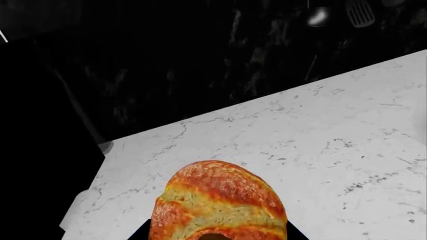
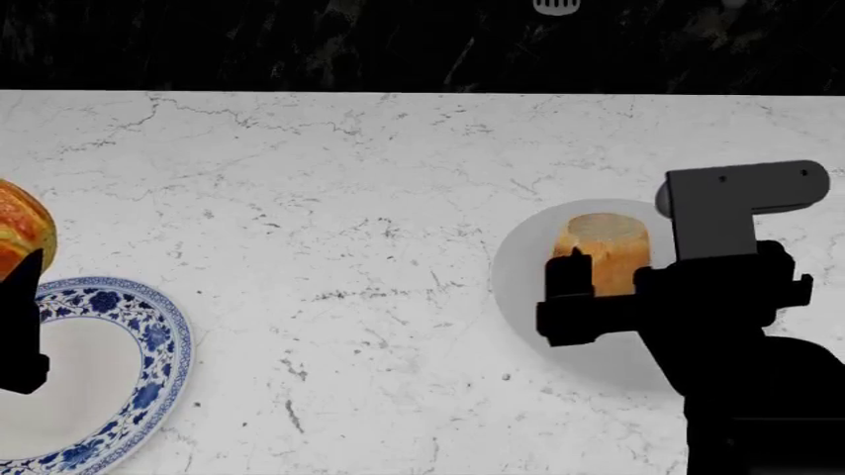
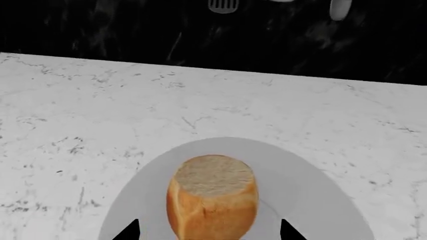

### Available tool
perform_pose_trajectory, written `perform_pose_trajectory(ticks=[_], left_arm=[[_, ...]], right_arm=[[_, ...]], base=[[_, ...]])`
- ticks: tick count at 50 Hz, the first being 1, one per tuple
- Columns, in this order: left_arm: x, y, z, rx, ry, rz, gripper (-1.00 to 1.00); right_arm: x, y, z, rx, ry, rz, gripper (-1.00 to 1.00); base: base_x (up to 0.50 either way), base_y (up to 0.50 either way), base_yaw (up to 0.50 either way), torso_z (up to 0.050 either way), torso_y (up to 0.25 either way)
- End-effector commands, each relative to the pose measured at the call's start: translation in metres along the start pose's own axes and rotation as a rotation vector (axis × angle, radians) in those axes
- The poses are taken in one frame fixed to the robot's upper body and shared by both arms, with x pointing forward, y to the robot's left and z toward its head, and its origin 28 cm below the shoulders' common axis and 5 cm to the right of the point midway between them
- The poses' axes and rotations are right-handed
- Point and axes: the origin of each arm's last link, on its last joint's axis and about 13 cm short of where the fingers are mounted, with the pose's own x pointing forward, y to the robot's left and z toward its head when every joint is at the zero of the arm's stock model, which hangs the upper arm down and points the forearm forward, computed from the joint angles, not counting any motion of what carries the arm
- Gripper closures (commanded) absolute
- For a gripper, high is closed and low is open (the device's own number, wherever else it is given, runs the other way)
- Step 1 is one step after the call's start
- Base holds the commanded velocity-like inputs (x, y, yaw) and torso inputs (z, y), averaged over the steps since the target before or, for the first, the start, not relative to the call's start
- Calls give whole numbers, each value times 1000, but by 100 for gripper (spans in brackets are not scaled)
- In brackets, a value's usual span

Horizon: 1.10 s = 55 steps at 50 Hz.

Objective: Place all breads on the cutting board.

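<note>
The round orange-golden roll [image 1: 217, 202] sits between the black fingertips [image 1: 141, 231] of my left gripper [image 1: 220, 236], which is shut on its sides. In the head view the roll [image 2: 19, 230] shows at the far left edge, above my left gripper [image 2: 19, 297]. The tan loaf chunk [image 3: 212, 195] stands with its pale cut end up on a plain grey plate [image 3: 320, 200]. My right gripper [image 3: 210, 232] is open around it, with a gap on each side. From the head, the loaf chunk [image 2: 605, 247] shows just beyond my right gripper [image 2: 610, 285]. The cutting board is out of view.
A blue-and-white patterned plate [image 2: 148, 341] lies at the near left, beside the left gripper. The white marble counter [image 2: 356, 198] ends at a dark wall behind, where utensils [image 3: 222, 5] hang. The counter's left corner [image 1: 100, 150] is close to the roll.
</note>
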Motion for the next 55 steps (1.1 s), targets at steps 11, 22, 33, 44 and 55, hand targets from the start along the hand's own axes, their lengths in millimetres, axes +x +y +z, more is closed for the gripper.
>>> perform_pose_trajectory(ticks=[11, 22, 33, 44, 55], left_arm=[[0, 1, 8, -15, -17, -1, 100], [-1, 0, 8, -10, -16, -5, 100], [-2, -1, 8, -8, -17, -6, 100], [-2, -3, 6, -8, -22, -16, 100], [-3, -4, 6, -4, -27, -25, 100]], right_arm=[[22, -1, -7, 39, 27, -5, -100], [33, -3, -11, 38, 43, -21, -100], [39, -3, -15, 31, 66, -17, -100], [45, 0, -16, 15, 85, -14, -100], [51, 3, -18, 7, 104, 4, -100]], base=[[0, 0, 0, 0, 1], [0, 0, 0, 0, 0], [0, 0, 0, 0, 0], [0, 0, 0, 0, 0], [0, 0, 0, 0, 0]])
